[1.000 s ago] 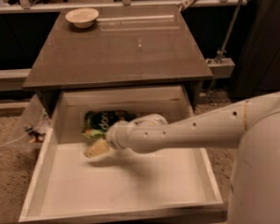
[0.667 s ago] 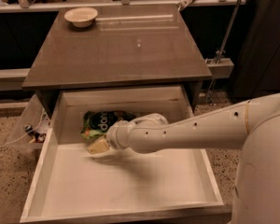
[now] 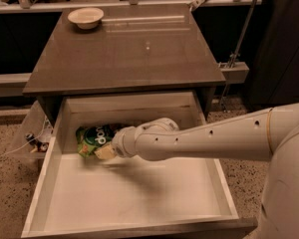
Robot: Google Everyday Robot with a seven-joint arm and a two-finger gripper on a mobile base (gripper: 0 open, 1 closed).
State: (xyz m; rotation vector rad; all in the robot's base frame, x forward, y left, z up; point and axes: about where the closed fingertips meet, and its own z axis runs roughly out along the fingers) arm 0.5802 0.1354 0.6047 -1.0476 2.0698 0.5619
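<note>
White wooden drawer [image 3: 139, 195], open, holds a crumpled green snack bag [image 3: 91, 136]. Cream two-finger gripper [image 3: 103, 152], angled down inside, touches the bag.

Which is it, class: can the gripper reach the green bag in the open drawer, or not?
Probably yes: the gripper is inside the open drawer, right against the green bag, with nothing between them.

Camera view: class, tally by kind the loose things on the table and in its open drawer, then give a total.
Bowls: 1, the pale bowl on the tabletop.
Snack bags: 1, the green bag in the drawer, with the gripper at it.
Total: 2.
</note>
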